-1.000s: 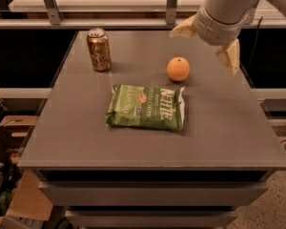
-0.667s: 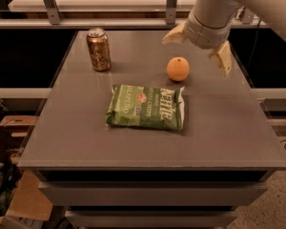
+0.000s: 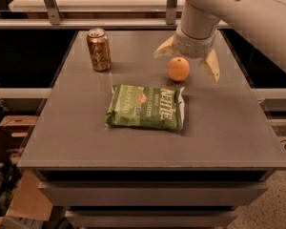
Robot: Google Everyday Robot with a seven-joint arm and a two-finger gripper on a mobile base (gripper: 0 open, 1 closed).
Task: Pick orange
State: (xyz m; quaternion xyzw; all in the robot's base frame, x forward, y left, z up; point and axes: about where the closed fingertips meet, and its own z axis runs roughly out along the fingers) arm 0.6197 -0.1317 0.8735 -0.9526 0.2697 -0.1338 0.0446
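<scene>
Camera view: claw (image 3: 187,57) over the far right part of the grey worktop (image 3: 219,128), spread wide, gripping nothing. One pale finger (image 3: 210,67) just right of the orange (image 3: 178,69), the other up and to its left; both apart from it. Orange resting on the worktop, in line with the gap between the fingers, just beyond the top right corner of the green chip bag (image 3: 146,107). Chip bag lying flat near the middle. Gold-brown can (image 3: 99,49) upright at far left, well apart from the orange.
</scene>
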